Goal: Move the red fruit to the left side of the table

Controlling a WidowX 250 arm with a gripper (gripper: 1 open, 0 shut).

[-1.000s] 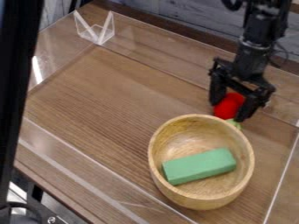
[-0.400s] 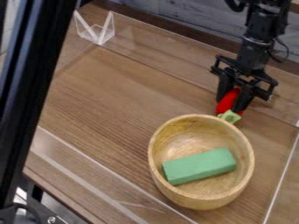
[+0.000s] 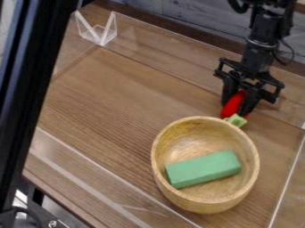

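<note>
The red fruit (image 3: 233, 108) stands on the table (image 3: 119, 98) at the right, just behind the rim of the wooden bowl (image 3: 205, 163), its light green cap (image 3: 238, 119) pointing toward the bowl. My black gripper (image 3: 242, 94) points down over it and is shut on the red fruit, one finger on each side. A green rectangular block (image 3: 202, 168) lies inside the bowl.
Low clear acrylic walls (image 3: 71, 151) border the table. A clear folded stand (image 3: 95, 28) sits at the far left corner. A dark post (image 3: 24, 116) runs down the left foreground. Bare wood spans the left and middle.
The jaws, already shut on the red fruit a second ago, are still closed on it. The arm has barely shifted.
</note>
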